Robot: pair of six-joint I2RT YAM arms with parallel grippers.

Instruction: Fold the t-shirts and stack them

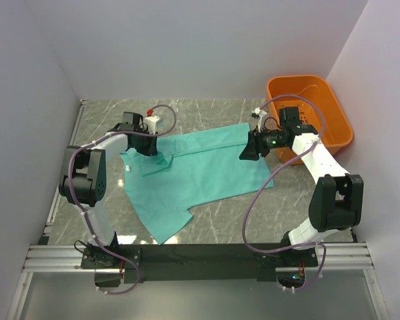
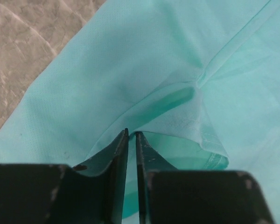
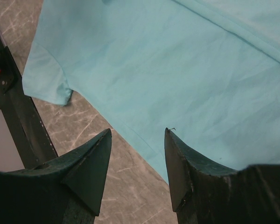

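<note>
Marbled surface carries the t-shirt; your left end effector narrowly pinches its fold, your right end effector hangs wide over its edge.

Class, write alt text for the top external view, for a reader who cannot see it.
A teal t-shirt lies spread on a grey marbled table. The left gripper pinches a bunched fold of it, while the right gripper hangs open above its opposite edge. An orange basket stands at the far right.
</note>
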